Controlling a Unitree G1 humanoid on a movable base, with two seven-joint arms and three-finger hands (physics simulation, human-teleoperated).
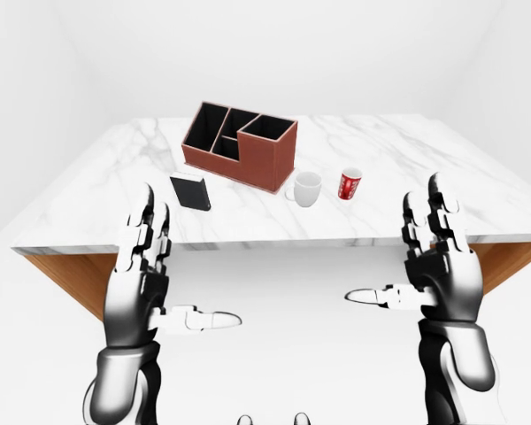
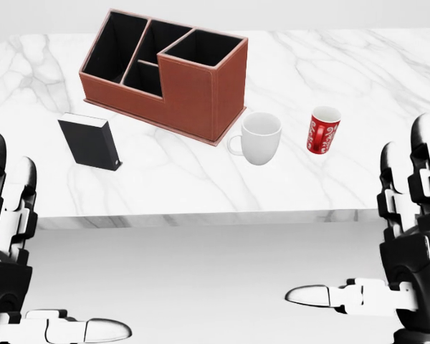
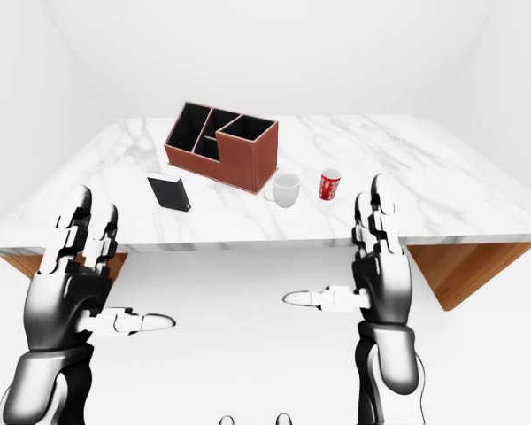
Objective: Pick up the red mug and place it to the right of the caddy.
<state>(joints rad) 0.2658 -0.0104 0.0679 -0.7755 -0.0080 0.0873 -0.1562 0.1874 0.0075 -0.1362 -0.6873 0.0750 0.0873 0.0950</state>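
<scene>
The red mug (image 2: 322,130) stands upright on the white marble table (image 2: 358,86), right of centre in the head view. Left of it is a white mug (image 2: 259,137), and beyond that the brown caddy (image 2: 165,72) with its black compartments. My left hand (image 1: 173,274) and right hand (image 1: 407,257) are both raised below the table's near edge, fingers pointing up and thumbs pointing inward. Both are open and hold nothing. The right hand stands below and to the right of the red mug, well apart from it.
A small black box (image 2: 90,141) stands left of the caddy's lower corner. The table's wooden underside (image 1: 66,270) shows at both lower corners. Bare marble lies to the right of the red mug. White floor and walls surround the table.
</scene>
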